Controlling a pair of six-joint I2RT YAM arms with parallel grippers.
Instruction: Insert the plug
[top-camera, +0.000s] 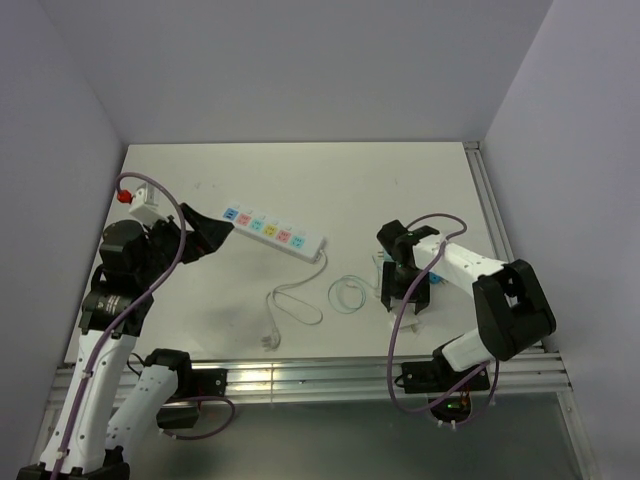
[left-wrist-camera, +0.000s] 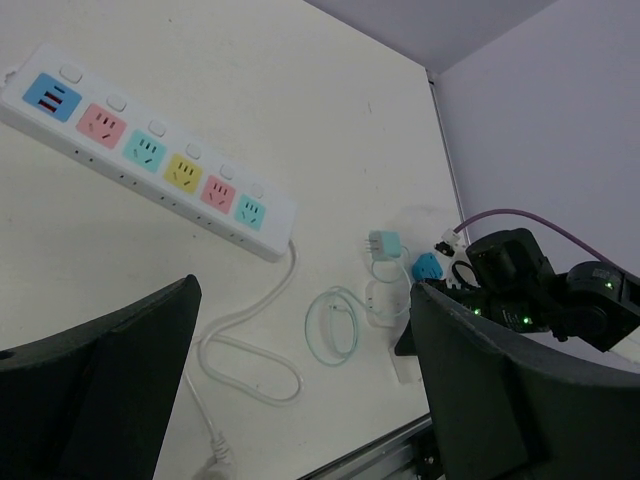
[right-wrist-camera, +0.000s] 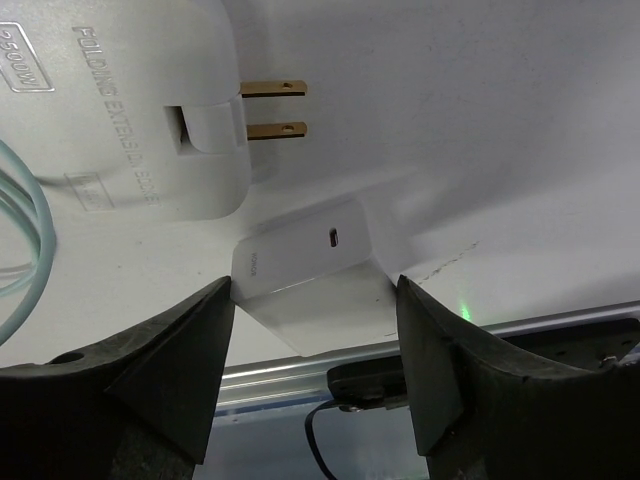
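Note:
A white charger plug (right-wrist-camera: 310, 270) lies on the table near the front rail. My right gripper (right-wrist-camera: 315, 290) is down over it, and both fingertips touch its sides. Just beyond it lies a white folding adapter (right-wrist-camera: 120, 110) with two brass prongs (right-wrist-camera: 275, 108). The white power strip (top-camera: 270, 230), with coloured sockets, lies at the table's middle. The left gripper (left-wrist-camera: 300, 400) hovers above the table beside the strip's left end, open with nothing between its fingers. In the top view the right gripper (top-camera: 405, 295) stands at the right front of the table.
A teal charger (left-wrist-camera: 384, 245) with a coiled teal cable (left-wrist-camera: 332, 325) and a blue plug (left-wrist-camera: 428, 266) lie beside the right gripper. The strip's own white cord (top-camera: 295, 300) loops forward to its plug (top-camera: 270, 340). A metal rail (top-camera: 300, 375) runs along the front edge.

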